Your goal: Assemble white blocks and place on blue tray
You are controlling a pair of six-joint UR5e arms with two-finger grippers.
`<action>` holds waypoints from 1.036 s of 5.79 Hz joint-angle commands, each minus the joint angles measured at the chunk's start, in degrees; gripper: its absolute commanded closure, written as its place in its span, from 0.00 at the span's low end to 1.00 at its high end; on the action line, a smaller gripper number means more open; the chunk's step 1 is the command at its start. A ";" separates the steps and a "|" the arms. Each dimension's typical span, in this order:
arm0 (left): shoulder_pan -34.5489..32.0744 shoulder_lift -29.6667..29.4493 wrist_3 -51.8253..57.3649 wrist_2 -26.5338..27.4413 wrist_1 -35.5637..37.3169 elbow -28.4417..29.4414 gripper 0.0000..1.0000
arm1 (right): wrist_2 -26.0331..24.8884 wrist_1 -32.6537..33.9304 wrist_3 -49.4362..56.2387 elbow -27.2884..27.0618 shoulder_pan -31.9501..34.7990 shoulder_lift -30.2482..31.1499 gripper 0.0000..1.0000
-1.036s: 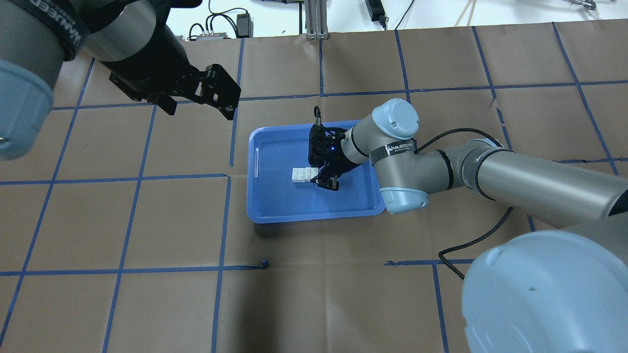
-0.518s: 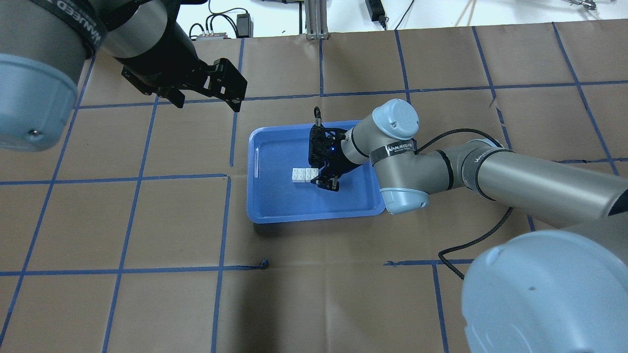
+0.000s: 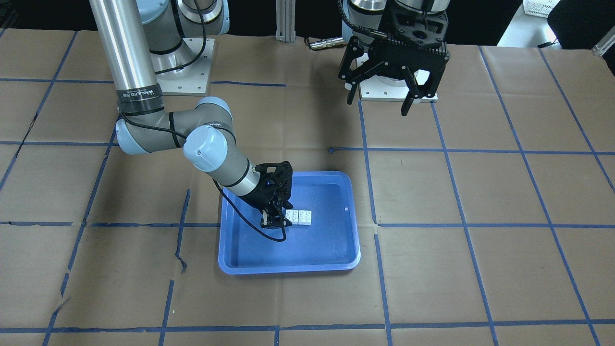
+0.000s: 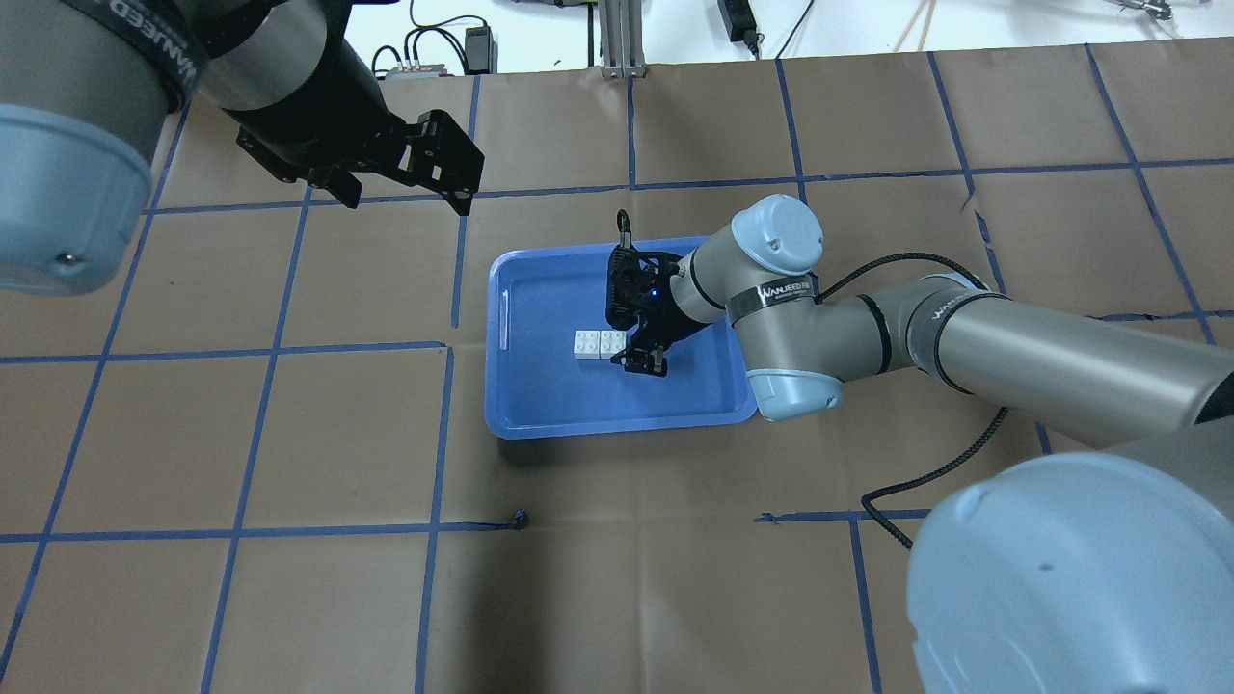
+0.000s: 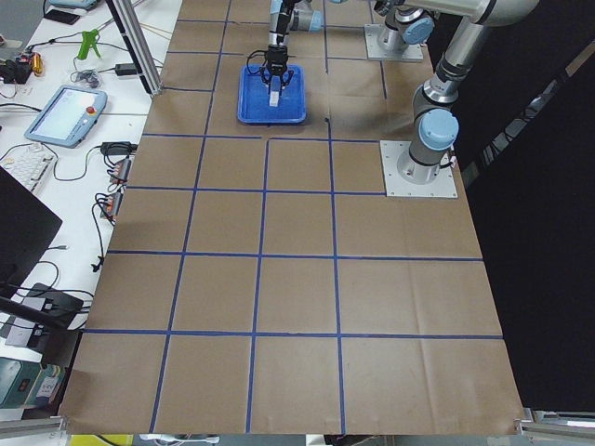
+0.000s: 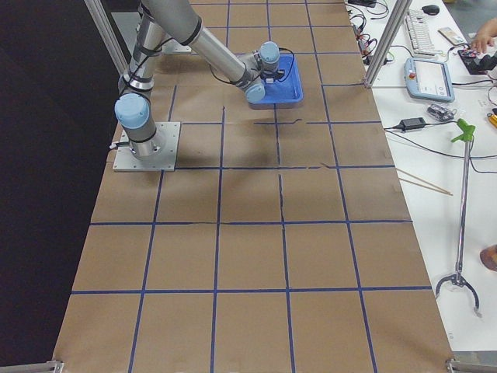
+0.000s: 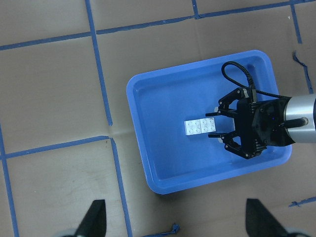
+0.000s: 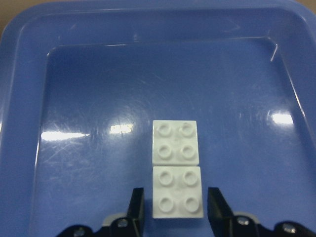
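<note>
Right hand (image 8: 176, 197): lowered into the blue tray (image 8: 79, 163), fingers parted on either side of the nearer block, with a slim gap showing on both sides.
White blocks (image 8: 176, 163): two, butted end to end, flat on the tray floor; the farther one lies just beyond the fingertips.
Left hand (image 3: 380, 98): spread wide, holding nothing, raised over the table (image 4: 289, 434), well apart from the tray.

The right wrist view's lower edge crops the right end effector (image 8: 175, 206). In the exterior left view, the white blocks (image 5: 275, 96) are too small to tell apart.
</note>
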State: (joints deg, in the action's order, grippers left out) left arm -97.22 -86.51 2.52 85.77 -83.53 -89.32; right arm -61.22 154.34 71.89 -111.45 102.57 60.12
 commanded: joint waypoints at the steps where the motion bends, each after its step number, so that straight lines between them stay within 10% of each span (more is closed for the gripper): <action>1: 0.09 0.64 -0.15 0.27 -1.46 0.29 0.01 | -0.04 0.00 -0.09 0.09 0.00 0.00 0.03; 4: 1.05 0.55 -2.35 0.36 -6.55 1.52 0.01 | -1.62 -3.58 -3.60 2.37 -0.87 3.06 0.00; 6: 1.77 0.64 -2.26 -0.08 -6.38 1.17 0.01 | -6.69 -25.02 -6.91 9.36 -2.19 9.73 0.00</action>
State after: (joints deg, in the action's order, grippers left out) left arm -95.67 -85.90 0.24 85.96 -89.83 -88.00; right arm -65.29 139.74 67.30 -105.72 101.12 66.77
